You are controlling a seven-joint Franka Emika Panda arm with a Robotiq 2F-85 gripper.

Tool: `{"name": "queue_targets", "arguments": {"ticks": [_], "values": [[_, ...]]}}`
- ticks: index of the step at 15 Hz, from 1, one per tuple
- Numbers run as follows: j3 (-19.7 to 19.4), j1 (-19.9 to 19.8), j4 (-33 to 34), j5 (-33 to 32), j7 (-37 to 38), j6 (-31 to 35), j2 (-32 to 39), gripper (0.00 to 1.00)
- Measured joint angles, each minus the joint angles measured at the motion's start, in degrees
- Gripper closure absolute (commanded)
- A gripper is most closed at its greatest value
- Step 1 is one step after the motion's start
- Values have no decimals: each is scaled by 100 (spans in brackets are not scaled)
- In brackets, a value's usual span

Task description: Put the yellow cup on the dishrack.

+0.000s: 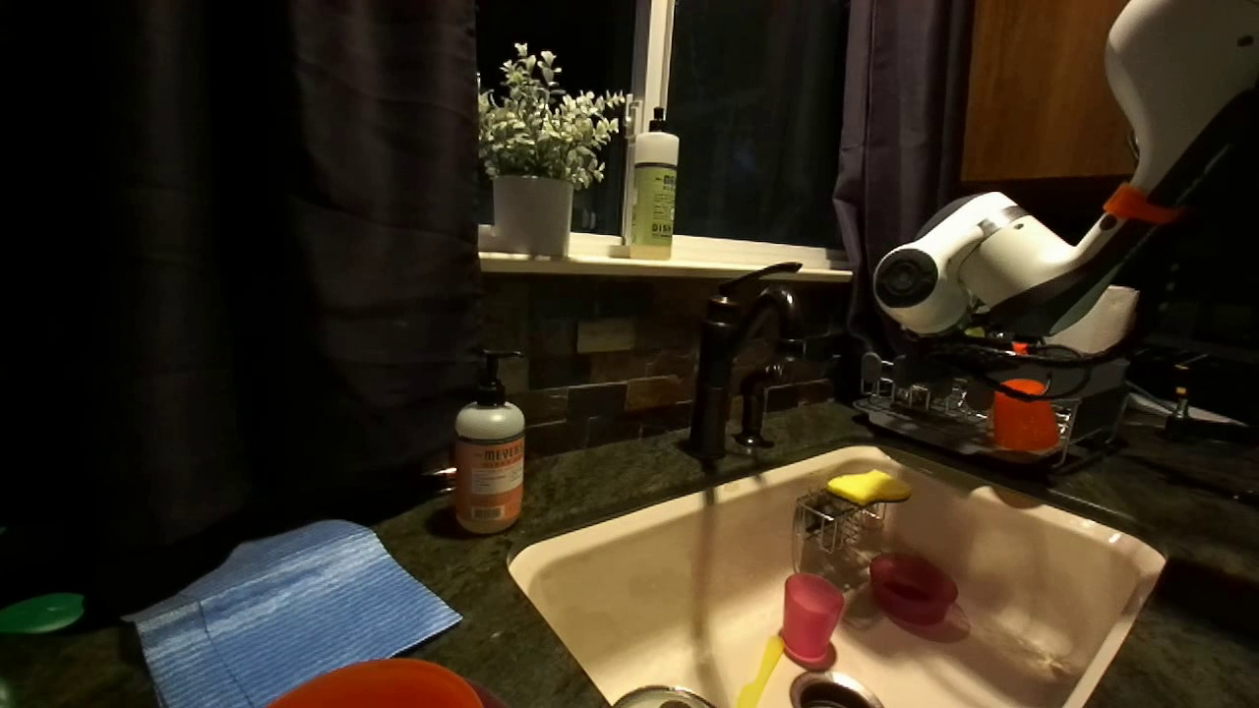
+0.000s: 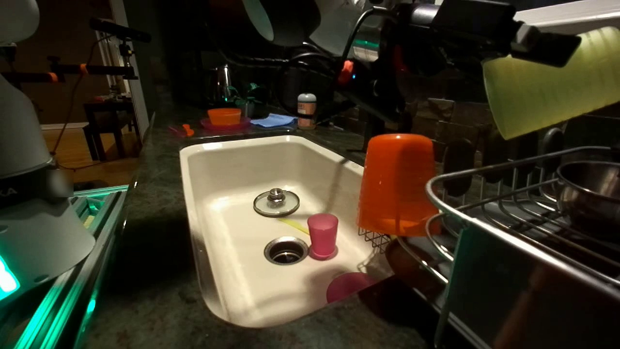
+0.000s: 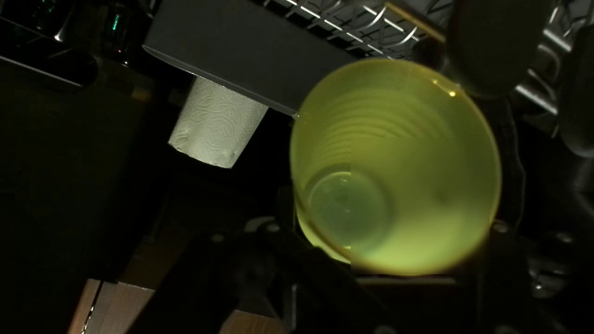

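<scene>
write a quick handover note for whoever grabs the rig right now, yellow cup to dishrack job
Pincer: shut on the yellow cup.
Yellow cup: in the air, tipped well over, seen higher than the dishrack in an exterior view; can't tell if it is squarely over it.
Dishrack: holds an upside-down orange cup and a metal pot or bowl.
Done: yellow cup gripped and off any surface.
Left: lower it onto the dishrack, probably best kept off what is already there, then open and back away.
</scene>
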Motion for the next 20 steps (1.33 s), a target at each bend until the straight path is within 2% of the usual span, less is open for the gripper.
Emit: {"name": "queue_targets", "arguments": {"ticks": [12, 20], "values": [[83, 27, 160, -25, 383, -386, 317, 53], [168, 78, 339, -125, 453, -420, 618, 53]]}}
